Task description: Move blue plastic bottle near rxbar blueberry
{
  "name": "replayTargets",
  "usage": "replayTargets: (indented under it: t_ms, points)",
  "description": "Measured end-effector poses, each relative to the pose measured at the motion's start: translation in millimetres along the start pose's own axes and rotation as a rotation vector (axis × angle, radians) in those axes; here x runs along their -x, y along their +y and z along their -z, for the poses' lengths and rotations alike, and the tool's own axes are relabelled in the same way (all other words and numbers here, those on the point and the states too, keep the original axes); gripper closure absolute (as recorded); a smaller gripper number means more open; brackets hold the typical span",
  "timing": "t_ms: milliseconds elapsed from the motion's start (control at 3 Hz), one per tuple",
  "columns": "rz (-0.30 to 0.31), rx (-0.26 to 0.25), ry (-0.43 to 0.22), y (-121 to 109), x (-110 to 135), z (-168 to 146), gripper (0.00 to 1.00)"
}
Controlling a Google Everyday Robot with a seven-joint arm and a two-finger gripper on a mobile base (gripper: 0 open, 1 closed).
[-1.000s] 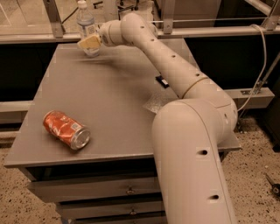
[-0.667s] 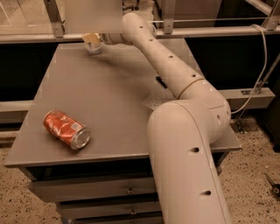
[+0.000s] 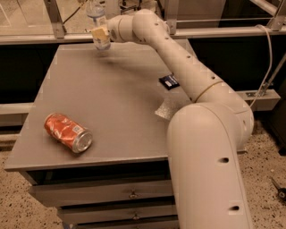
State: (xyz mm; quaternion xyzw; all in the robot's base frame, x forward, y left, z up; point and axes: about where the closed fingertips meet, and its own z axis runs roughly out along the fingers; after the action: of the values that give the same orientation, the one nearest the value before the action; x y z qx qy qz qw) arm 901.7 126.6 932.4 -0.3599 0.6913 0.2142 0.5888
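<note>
Since a second ago the gripper has shifted a little to the right along the far edge of the table, and the blue plastic bottle has gone with it. That points to a grasp already made. The gripper now sits narrowed about the bottle's lower body, with the cap and shoulder standing upright just above it. The base hangs clear of the tabletop.

The rxbar blueberry lies flat well apart from the gripper, to its right in the view and nearer the camera, partly tucked under the arm. An orange-red soda can lies on its side much farther off, toward the near edge and a little left of the gripper.

As for handling, the bottle looks light and thin-walled, so it will probably give under a hard squeeze, and its smooth plastic may slip. Being tall for its width, it should tip easily if set down crookedly or let go early. A hold low on the body, below the label's middle, seems the soundest, since it keeps the weight under control. The carry toward the bar calls for a level, unhurried sweep and a gentle landing just beside the wrapper, not on it.
</note>
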Motion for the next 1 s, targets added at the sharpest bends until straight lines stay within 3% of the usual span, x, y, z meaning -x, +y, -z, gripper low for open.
replayTargets:
  t_ms: [333, 667, 1000]
  points:
    - [-0.008, -0.086, -0.028, -26.8, 16.2, 83.2, 1.00]
    - [-0.020, -0.126, 0.013, -27.4, -11.3, 135.7, 1.00]
    - [-0.064, -0.133, 0.087, -16.0, -61.2, 173.1, 1.00]
